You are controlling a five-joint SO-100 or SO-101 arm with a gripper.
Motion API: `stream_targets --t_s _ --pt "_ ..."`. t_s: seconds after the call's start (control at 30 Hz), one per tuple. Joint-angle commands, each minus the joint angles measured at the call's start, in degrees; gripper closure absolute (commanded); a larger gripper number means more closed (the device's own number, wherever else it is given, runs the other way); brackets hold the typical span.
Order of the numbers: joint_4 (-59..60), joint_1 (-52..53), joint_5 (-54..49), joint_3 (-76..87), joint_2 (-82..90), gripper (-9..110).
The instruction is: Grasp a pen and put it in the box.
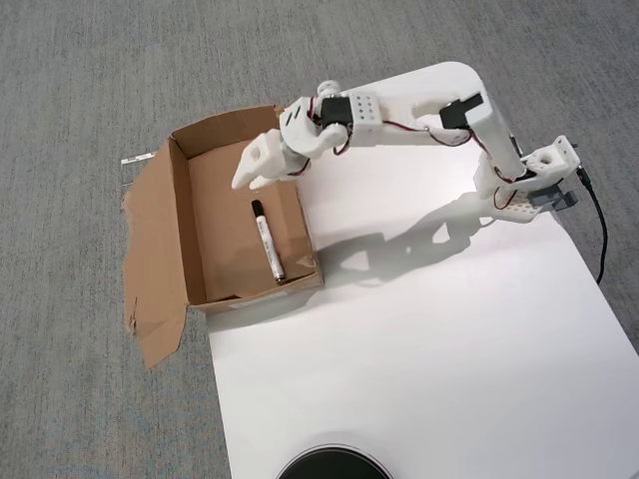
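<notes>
flap: torn brown cardboard flap (150, 269) sticks out from the box over the grey carpet (80, 80), on the box's left side in the overhead view.
box: shallow brown cardboard box (182, 215), open top, sits at the left edge of the white tabletop (419, 359).
pen: slim white marker with black cap (267, 239) lies flat on the box floor along the right wall, cap toward the far end. Nothing touching it.
hand: white two-finger hand (250, 172) hovers over the box's upper right part, just beyond the cap, clear of the pen. Holds nothing; fingers look apart, though this angle doesn't show the gap well.
arm: white arm (399, 125) reaches in from its base at the right edge.
step: looks like drop done, pen in box.
next: lift clear of the box wall, retract to the base.
</notes>
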Motion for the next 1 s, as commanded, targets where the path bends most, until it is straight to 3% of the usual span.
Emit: stream_targets --t_s 0.0,0.43,0.97 --pt "2.81 -1.71 0.4 -1.45 8.53 89" --pt "27.51 -4.61 0.31 -0.04 29.71 89" --pt "27.51 -4.7 0.48 29.22 61.35 89"
